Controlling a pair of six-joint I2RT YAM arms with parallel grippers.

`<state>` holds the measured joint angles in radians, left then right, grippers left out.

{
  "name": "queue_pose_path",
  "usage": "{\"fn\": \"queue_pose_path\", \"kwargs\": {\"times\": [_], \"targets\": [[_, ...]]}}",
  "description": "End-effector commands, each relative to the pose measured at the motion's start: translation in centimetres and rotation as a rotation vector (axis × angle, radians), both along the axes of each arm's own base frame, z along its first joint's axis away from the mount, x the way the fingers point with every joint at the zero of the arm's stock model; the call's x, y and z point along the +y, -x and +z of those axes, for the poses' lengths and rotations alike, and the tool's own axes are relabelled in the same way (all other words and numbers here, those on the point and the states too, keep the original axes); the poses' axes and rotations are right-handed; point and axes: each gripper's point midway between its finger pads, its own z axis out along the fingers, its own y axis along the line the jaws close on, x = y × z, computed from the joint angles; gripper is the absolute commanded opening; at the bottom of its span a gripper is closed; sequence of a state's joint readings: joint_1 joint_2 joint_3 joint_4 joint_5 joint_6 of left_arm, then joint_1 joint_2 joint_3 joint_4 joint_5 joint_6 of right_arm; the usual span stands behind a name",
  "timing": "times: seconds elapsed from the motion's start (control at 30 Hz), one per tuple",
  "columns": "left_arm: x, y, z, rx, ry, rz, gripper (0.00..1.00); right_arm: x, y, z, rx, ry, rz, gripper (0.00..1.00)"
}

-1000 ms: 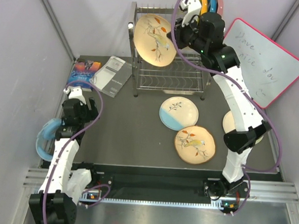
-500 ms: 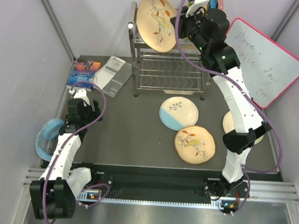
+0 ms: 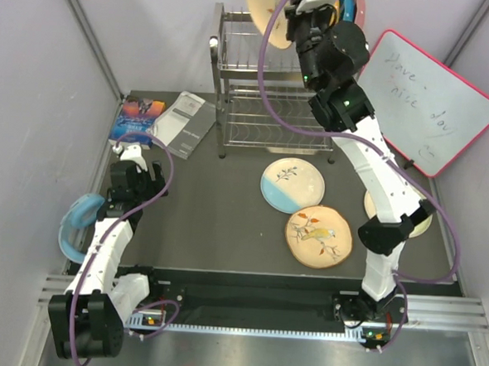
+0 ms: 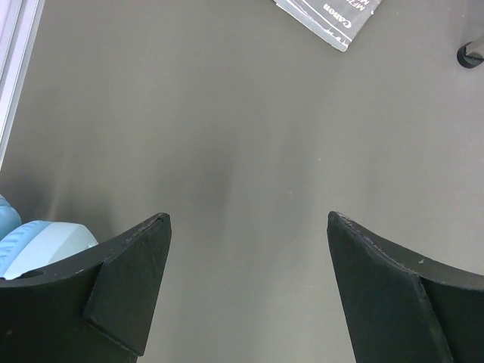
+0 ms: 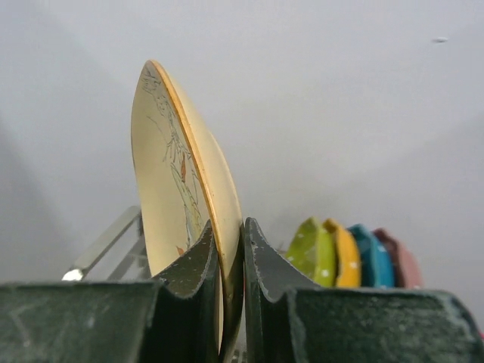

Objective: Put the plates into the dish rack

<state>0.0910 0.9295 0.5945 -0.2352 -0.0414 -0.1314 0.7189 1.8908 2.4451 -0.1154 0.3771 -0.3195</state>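
Note:
My right gripper is shut on the rim of a tan bird-on-branch plate, held on edge high over the top of the chrome dish rack. In the right wrist view the plate stands upright, pinched between both jaws of the right gripper. On the table lie a cream-and-light-blue plate, a second tan bird plate and a pale plate half hidden behind my right arm. My left gripper hovers open over bare table at the left, and the left wrist view shows nothing between the jaws of that gripper.
Green, orange, blue and pink plates stand on edge at the rack's top right. A whiteboard leans at the back right. Booklets lie left of the rack. A light blue object sits at the left table edge.
My right arm has raised the tan plate up and to the right, turning it partly, its face still showing at a slant, above the rack's top. The left arm shifted slightly, then stayed still.

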Motion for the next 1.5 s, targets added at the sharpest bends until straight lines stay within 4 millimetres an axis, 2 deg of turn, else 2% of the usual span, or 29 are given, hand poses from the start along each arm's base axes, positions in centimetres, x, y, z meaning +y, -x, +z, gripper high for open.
{"fn": "queue_pose_path", "kwargs": {"times": [0.0, 0.17, 0.33, 0.57, 0.77, 0.8, 0.83, 0.87, 0.9, 0.97, 1.03, 1.2, 1.23, 1.37, 1.47], "targets": [[-0.1, -0.8, 1.0, -0.052, -0.002, -0.011, 0.89, -8.6, 4.3, 9.9, -0.317, -0.285, -0.253, 0.0], [-0.1, -0.8, 1.0, -0.052, -0.002, -0.011, 0.89, -9.6, 3.0, 9.0, -0.325, -0.262, -0.355, 0.0], [-0.1, -0.8, 1.0, -0.052, -0.002, -0.011, 0.89, -9.9, 0.9, 7.8, -0.325, -0.213, -0.419, 0.0], [-0.1, -0.8, 1.0, -0.052, -0.002, -0.011, 0.89, -9.3, -0.7, 6.6, -0.34, -0.165, -0.463, 0.0], [-0.1, -0.8, 1.0, -0.052, -0.002, -0.011, 0.89, -8.4, -2.7, 4.8, -0.314, -0.146, -0.477, 0.0], [0.1, -3.4, 4.8, -0.234, -0.019, -0.011, 0.89, -8.2, -3.1, 4.4, -0.311, -0.14, -0.478, 0.0], [-2.9, -2.5, 3.1, -0.157, -0.005, -0.099, 0.89, -8.1, -3.2, 4.2, -0.313, -0.135, -0.482, 0.0], [-3.2, 15.0, -20.4, 0.466, 0.196, 0.083, 1.0, -8.1, -3.2, 4.3, -0.325, -0.13, -0.487, 0.0], [-0.1, -1.0, -2.3, -0.039, 0.121, 0.15, 0.91, -7.9, -3.5, 4.1, -0.328, -0.122, -0.491, 0.0], [-0.2, -1.4, -2.1, -0.043, 0.126, 0.166, 0.91, -7.8, -3.6, 4.0, -0.34, -0.106, -0.501, 0.0], [-0.3, -1.5, -2.2, -0.038, 0.124, 0.177, 0.95, -7.4, -4.0, 3.5, -0.339, -0.093, -0.504, 0.0], [-0.2, -1.7, -2.6, -0.028, 0.093, 0.197, 0.96, -6.7, -5.0, 2.5, -0.344, -0.065, -0.51, 0.0], [-1.2, -1.8, -2.7, -0.028, 0.089, 0.166, 0.96, -6.7, -5.1, 2.4, -0.347, -0.065, -0.512, 0.0], [-1.9, -1.8, -2.8, -0.027, 0.076, 0.144, 0.96, -6.4, -5.6, 2.0, -0.361, -0.048, -0.52, 0.0], [-2.7, -1.9, -2.7, -0.037, 0.065, 0.11, 0.96, -7.0, -5.8, 2.0, -0.366, -0.046, -0.536, 0.0]]}}
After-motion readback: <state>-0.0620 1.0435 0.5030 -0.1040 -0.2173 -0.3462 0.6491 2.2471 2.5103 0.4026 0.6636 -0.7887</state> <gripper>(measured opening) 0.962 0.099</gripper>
